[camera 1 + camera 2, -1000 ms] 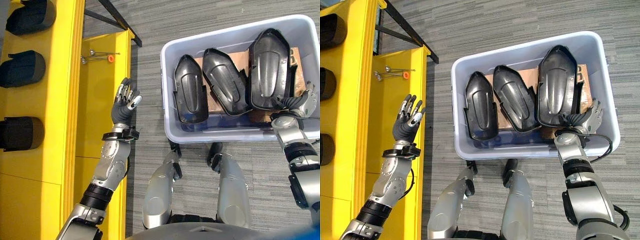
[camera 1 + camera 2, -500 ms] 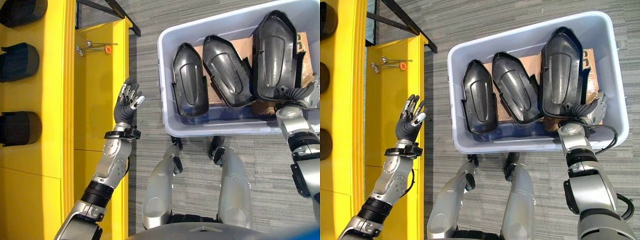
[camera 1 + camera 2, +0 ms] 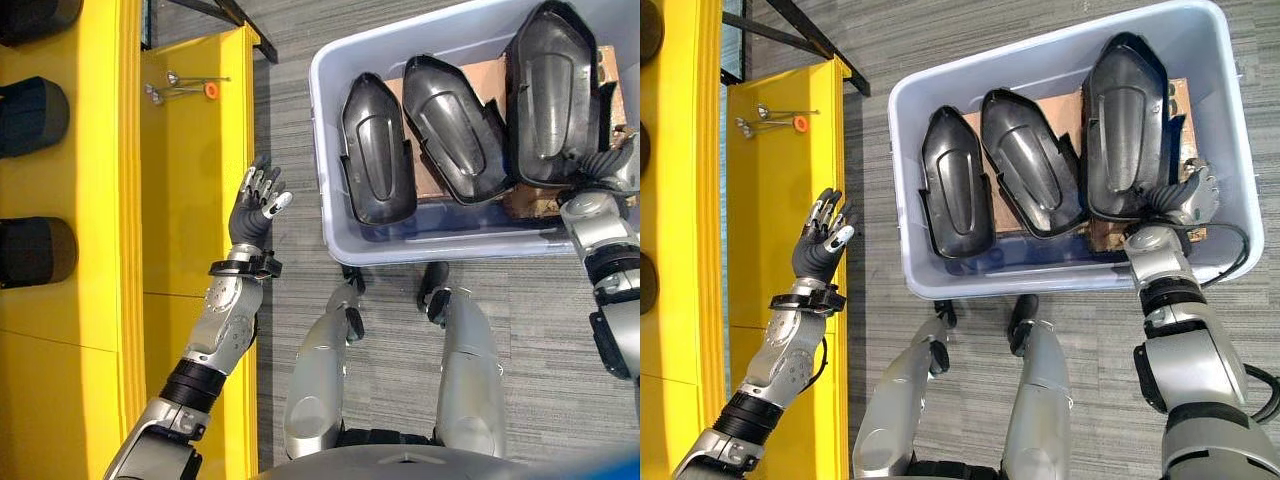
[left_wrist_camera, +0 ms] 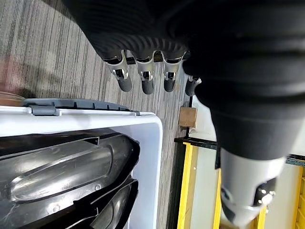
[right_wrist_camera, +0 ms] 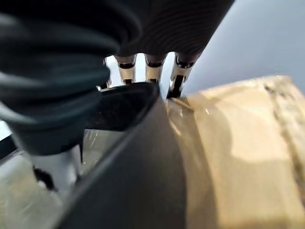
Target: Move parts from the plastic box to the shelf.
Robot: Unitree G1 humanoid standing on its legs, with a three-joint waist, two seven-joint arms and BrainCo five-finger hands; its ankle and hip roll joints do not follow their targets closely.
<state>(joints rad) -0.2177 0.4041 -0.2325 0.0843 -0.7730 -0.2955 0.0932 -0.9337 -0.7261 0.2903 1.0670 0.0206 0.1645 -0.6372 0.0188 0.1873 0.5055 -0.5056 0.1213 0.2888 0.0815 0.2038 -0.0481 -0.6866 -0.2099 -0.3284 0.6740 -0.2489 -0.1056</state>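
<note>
left eye view has the plastic box [image 3: 330, 150] sitting on the grey carpet floor [image 3: 290, 120], off to the robot's right of the yellow shelf [image 3: 190, 200]. inside the box there are three black parts side by side on brown cardboard [image 3: 1065, 110]: a small part [image 3: 375, 150] on the left, a middle part [image 3: 458, 128] leaning at an angle, and a tall part [image 3: 555, 95] on the right. right hand [image 3: 1185, 200] is down inside the box at the near end of the tall part, and in the right wrist view its fingers [image 5: 148, 71] curl over the black edge with the thumb on the other side, so it's closing on that part, right up against the cardboard. left hand [image 3: 252, 205] is up in the air over the edge of the shelf, fingers spread loose and holding nothing. further back on the shelf's lower level there are a couple of metal pins [image 3: 165, 88] and a little orange piece [image 3: 211, 90]. a few more dark parts [image 3: 30, 115] are already sitting on the shelf's upper level at far left.
</note>
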